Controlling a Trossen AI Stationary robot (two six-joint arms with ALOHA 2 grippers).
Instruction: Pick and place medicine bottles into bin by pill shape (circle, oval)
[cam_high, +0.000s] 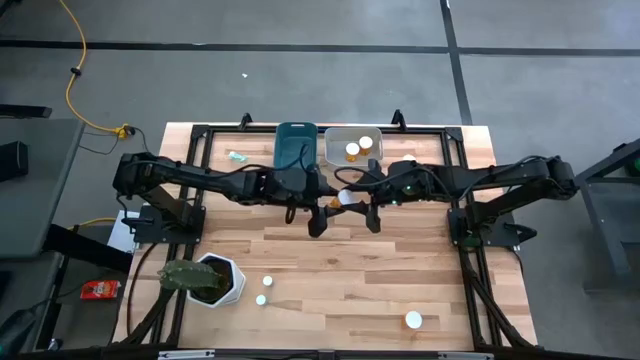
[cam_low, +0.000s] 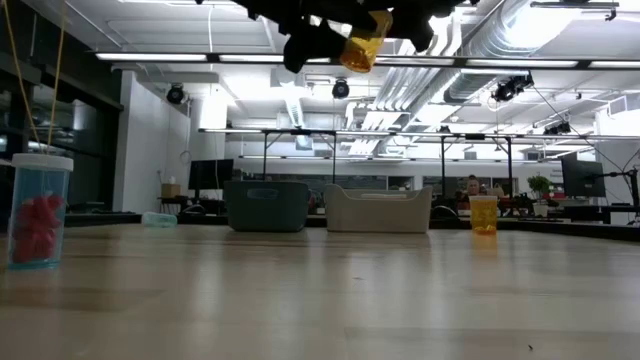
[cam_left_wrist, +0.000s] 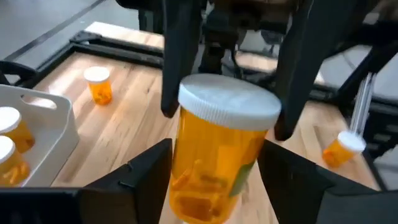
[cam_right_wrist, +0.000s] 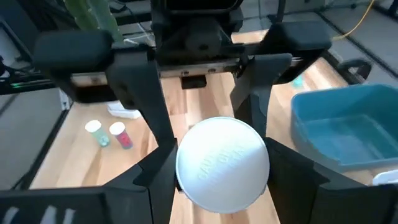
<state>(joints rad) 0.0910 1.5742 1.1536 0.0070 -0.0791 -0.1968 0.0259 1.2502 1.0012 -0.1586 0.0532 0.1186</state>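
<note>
One medicine bottle (cam_high: 340, 201), amber with a white cap, hangs high above the table's middle between both grippers. It also shows in the low view (cam_low: 362, 45). My left gripper (cam_left_wrist: 214, 177) is opening around its amber body. My right gripper (cam_right_wrist: 222, 171) comes from the opposite side and is shut on its cap. Two more bottles (cam_high: 358, 148) lie in the white bin (cam_high: 340, 157). The teal bin (cam_high: 296, 146) stands beside it. My left gripper is letting go of the bottle's amber body (cam_left_wrist: 186, 180), coming from the table's left side. The bottle is lifted clear of the table and tilted. My right gripper has the white cap's rim (cam_right_wrist: 186, 186) between its two fingers, coming from the table's right side. The cap's flat top (cam_right_wrist: 222, 163) faces its wrist camera.
Loose bottles stand on the near half of the table (cam_high: 267, 283), (cam_high: 261, 299), (cam_high: 413, 320). A white hexagonal plant pot (cam_high: 218, 281) is at the near left. In the low view a bottle with red pills (cam_low: 40, 212) stands close, and an amber one (cam_low: 483, 214) farther back.
</note>
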